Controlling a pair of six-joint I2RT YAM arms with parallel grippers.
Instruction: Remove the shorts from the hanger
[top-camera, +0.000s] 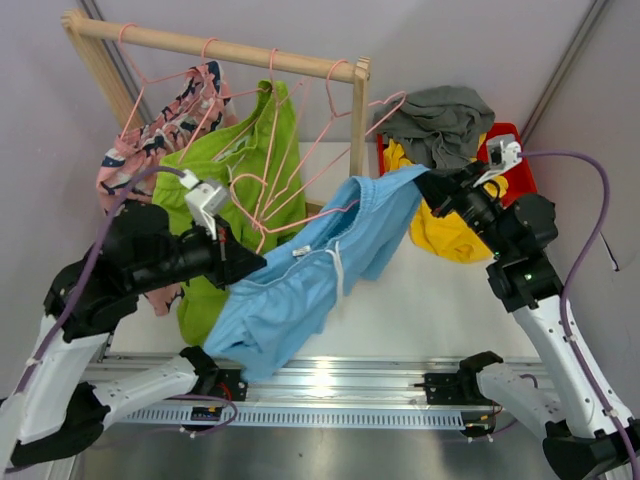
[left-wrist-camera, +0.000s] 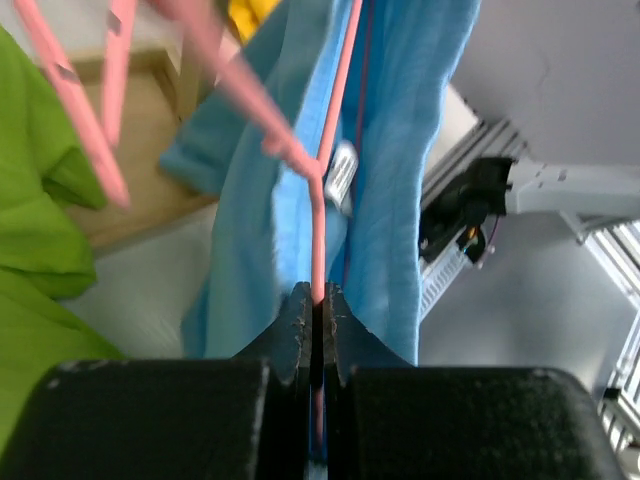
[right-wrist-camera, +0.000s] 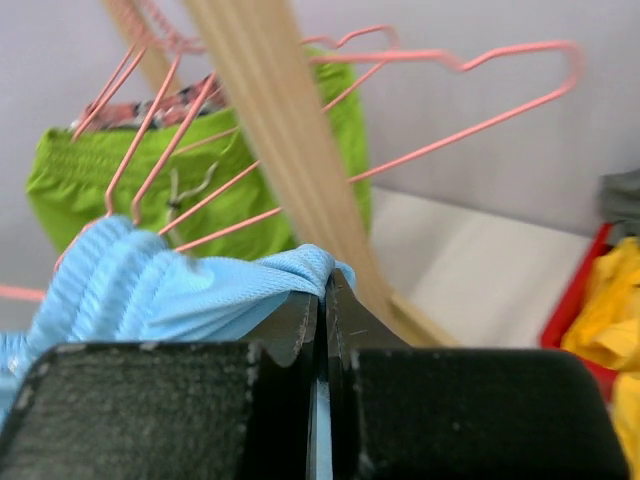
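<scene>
The light blue shorts (top-camera: 300, 285) hang stretched between my two grippers above the table. My left gripper (top-camera: 252, 262) is shut on the pink wire hanger (left-wrist-camera: 318, 215) that runs inside the blue shorts (left-wrist-camera: 400, 150). My right gripper (top-camera: 432, 190) is shut on the cloth beside the waistband of the blue shorts (right-wrist-camera: 150, 290). The lime green shorts (top-camera: 235, 160) and the pink patterned shorts (top-camera: 165, 125) hang on pink hangers from the wooden rail (top-camera: 220, 47). The grey shorts (top-camera: 440, 120) and the yellow shorts (top-camera: 445, 235) lie in the red bin (top-camera: 515, 160).
Several empty pink hangers (top-camera: 345, 110) hang on the rail near its right post (top-camera: 358, 120). The post (right-wrist-camera: 290, 170) stands close behind my right gripper. The aluminium base rail (top-camera: 330, 390) runs along the near table edge.
</scene>
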